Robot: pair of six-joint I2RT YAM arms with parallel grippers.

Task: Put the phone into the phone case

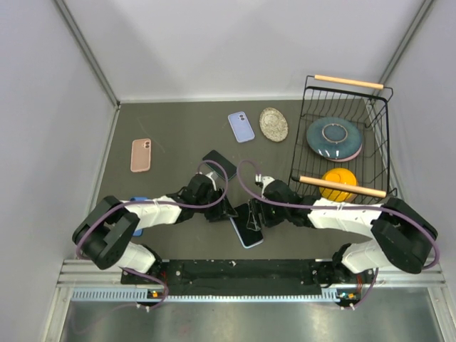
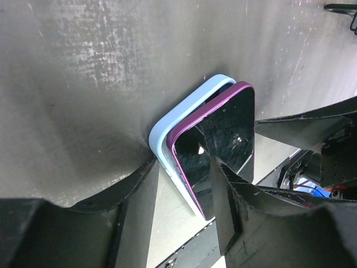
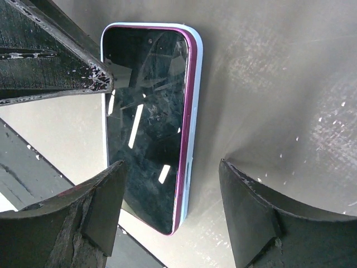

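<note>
Step in hand, by my judgement: seating the phone (image 2: pixel 223 134) fully into the light blue phone case (image 2: pixel 181 114). To do it well, I should press a fingertip down on whichever edge stands proud and brace the case from the opposite side so it cannot slide. I should work corner by corner and go lightly on the glass. From the left wrist the purple rim seems to ride above the case wall along one long side. From the right wrist it looks nearly flush, so the fit is uncertain. Both lie on the table (image 2: pixel 83 84) between my arms. My left gripper (image 2: pixel 185 164) is unclenched and grasps nothing, one fingertip at the case's outer edge, the other over the screen. My right gripper (image 3: pixel 172 166) is spread wide and empty. One finger overlaps the screen's corner, the other is over bare table just beside the case.
</note>
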